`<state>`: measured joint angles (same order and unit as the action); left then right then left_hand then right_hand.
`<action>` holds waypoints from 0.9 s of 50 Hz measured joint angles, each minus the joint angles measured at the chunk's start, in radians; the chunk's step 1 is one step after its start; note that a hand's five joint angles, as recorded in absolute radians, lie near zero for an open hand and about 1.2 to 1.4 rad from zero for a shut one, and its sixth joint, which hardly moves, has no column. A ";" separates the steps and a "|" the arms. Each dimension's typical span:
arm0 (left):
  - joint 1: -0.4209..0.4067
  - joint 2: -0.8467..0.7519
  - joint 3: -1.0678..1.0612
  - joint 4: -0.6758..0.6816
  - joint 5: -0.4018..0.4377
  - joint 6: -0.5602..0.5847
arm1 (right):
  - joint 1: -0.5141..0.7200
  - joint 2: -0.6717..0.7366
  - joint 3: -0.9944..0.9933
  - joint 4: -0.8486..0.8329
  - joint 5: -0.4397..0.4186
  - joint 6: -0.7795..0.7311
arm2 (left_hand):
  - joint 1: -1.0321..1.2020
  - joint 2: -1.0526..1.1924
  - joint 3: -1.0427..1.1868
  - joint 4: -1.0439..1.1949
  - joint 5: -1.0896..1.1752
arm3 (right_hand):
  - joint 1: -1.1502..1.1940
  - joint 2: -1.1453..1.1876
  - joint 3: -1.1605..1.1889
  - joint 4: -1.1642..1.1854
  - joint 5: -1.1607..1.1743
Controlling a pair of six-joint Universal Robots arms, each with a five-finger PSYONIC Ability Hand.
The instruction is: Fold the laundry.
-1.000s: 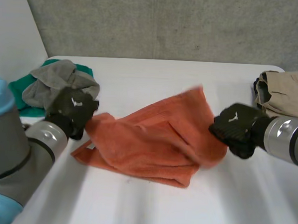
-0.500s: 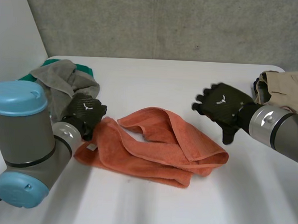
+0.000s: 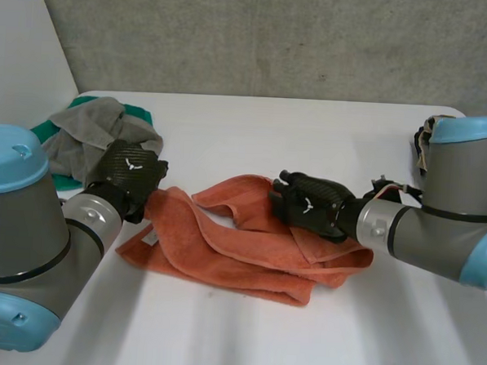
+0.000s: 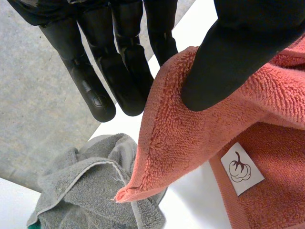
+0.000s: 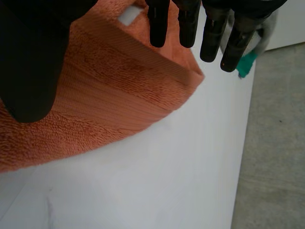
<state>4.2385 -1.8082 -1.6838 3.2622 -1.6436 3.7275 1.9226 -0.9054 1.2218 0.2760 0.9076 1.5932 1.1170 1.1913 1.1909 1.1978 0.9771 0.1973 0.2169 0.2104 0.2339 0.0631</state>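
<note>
- At the left hand [image 3: 128, 175]: thumb pressed on a corner of the orange towel [image 3: 248, 248], straight fingers [image 4: 97, 90] behind the same edge, the corner pinched and raised off the table.
- Just below that grip, sewn to the cloth: a white label [image 4: 237, 168] printed with a small pumpkin.
- At the right hand [image 3: 308, 204]: fingers straight, thumb set wide apart, nothing held; palm low over the right-hand folds of the towel, contact impossible to tell.
- Between the two hands, spread in loose rumpled folds across the middle of the white table [image 3: 230, 124]: the rest of the towel, its right end bunched beside the right wrist.
- Beyond the left hand, at the far left corner of the table: a grey towel [image 3: 91, 129] heaped on a green cloth [image 3: 138, 111].
</note>
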 measured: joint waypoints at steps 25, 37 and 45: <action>0.057 0.107 0.001 -0.008 -0.002 0.000 | -0.067 -0.096 -0.143 -0.066 0.214 0.371 | 0.000 0.000 0.000 0.000 0.000 | 0.785 0.942 0.977 0.952 0.926; 0.130 0.177 -0.066 -0.061 0.030 0.006 | -0.281 -0.317 -0.011 0.320 0.353 0.635 | 0.000 0.000 0.000 0.000 0.000 | 0.785 0.942 0.977 0.953 0.926; 0.121 -0.044 0.004 -0.047 0.070 0.009 | -0.292 -0.218 -0.031 0.329 0.368 0.652 | 0.000 0.000 0.000 0.000 0.000 | 0.785 0.942 0.977 0.953 0.926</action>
<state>4.3595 -1.8517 -1.6802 3.2152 -1.5732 3.7367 1.6305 -1.1237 1.1912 0.6050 1.2760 2.2450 1.1170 1.1914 1.1910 1.1981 0.9771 0.9825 1.1592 1.1872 1.1865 0.9887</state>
